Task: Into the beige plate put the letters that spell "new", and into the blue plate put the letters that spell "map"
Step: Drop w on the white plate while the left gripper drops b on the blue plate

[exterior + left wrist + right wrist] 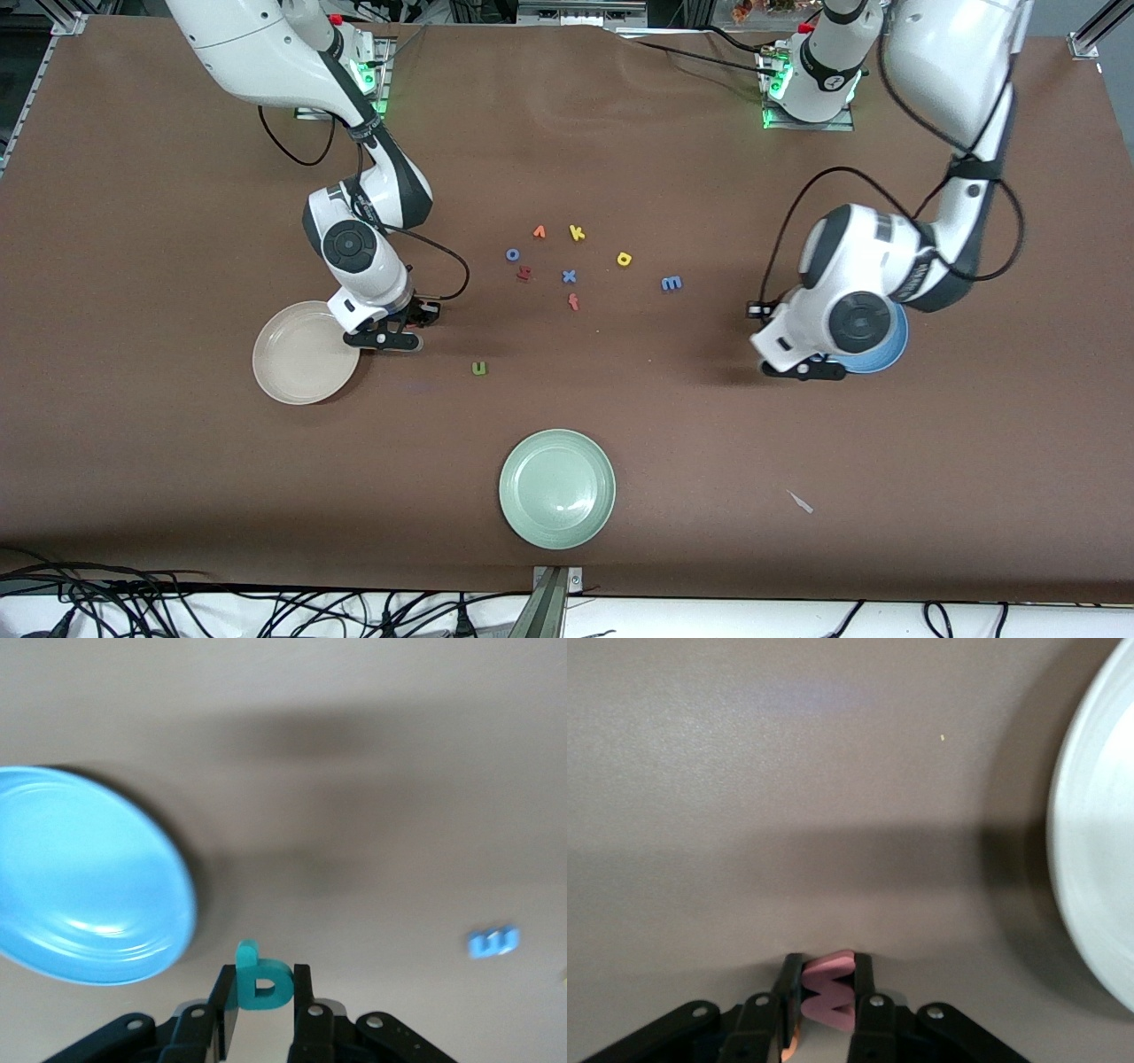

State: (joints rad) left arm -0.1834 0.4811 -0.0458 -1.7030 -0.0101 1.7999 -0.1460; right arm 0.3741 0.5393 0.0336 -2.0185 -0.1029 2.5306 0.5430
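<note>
My right gripper [827, 985] is shut on the salmon-pink "w" [830, 996] low over the table, with a sliver of orange beside one finger. It sits right next to the beige plate [297, 363], whose rim [1090, 842] also shows in the right wrist view. My left gripper [263, 985] is shut on the teal "p" [262, 987], over bare table beside the blue plate [80, 877]. In the front view that plate [890, 350] is mostly hidden under the left wrist. The green "n" [479, 368], blue "m" [671, 283] and yellow "a" [624, 259] lie on the table.
A pale green plate [557, 488] stands near the front edge. Mid-table lie a yellow "k" [577, 233], orange "v" [539, 232], blue "o" [512, 255], blue "x" [569, 276], a dark red letter [524, 274] and a red-orange one [574, 302]. A small scrap [801, 502] lies toward the left arm's end.
</note>
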